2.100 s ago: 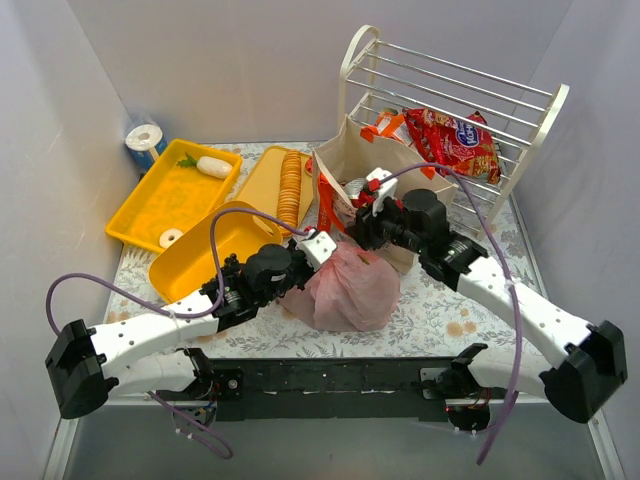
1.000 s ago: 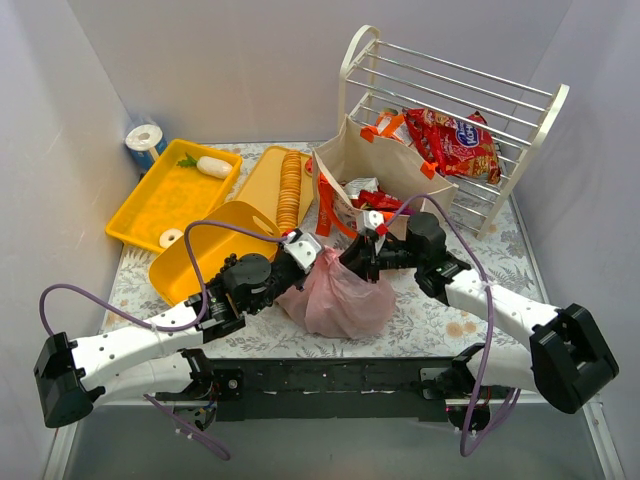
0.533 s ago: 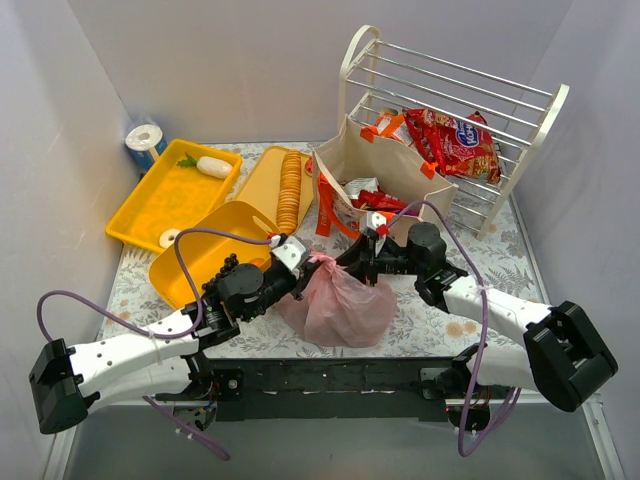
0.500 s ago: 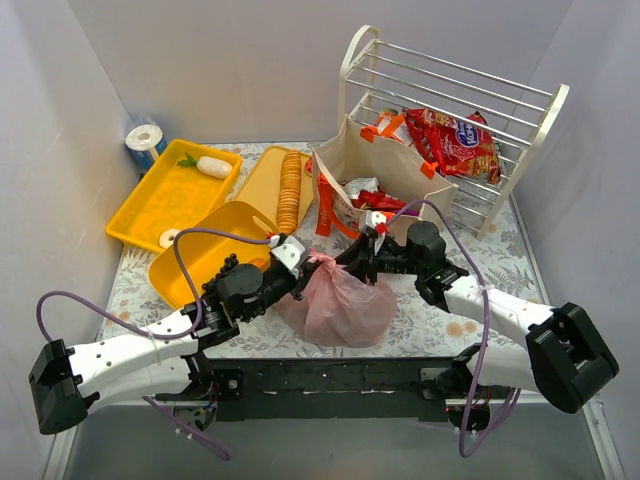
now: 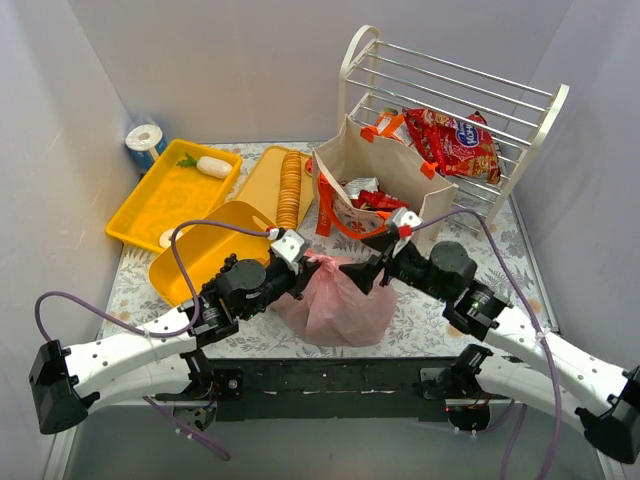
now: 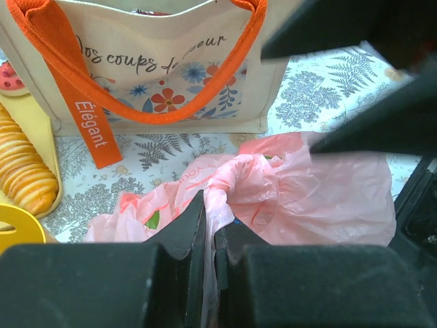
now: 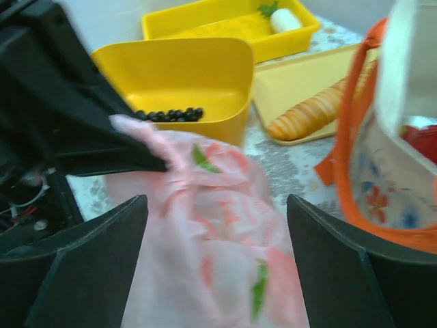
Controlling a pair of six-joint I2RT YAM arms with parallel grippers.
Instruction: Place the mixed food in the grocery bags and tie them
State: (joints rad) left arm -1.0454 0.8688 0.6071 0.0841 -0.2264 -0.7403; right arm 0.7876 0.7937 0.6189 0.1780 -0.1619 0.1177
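Note:
The pink plastic bag lies full on the table in front of the beige tote, which has orange handles and holds snack packets. My left gripper is shut on the bag's gathered top; in the left wrist view my left gripper pinches a strip of the pink bag, with the tote beyond. My right gripper is open at the bag's right side. In the right wrist view my right gripper has wide jaws with the pink bag between them, untouched.
A yellow tub holding dark beads and two yellow trays, one with a long ridged bread loaf, lie at the left. A white wire rack with a red snack packet stands behind the tote. A blue-white roll sits back left.
My right gripper has opened off the bag's top and shifted a little toward the front. My left gripper still holds the gathered top and has shifted slightly.

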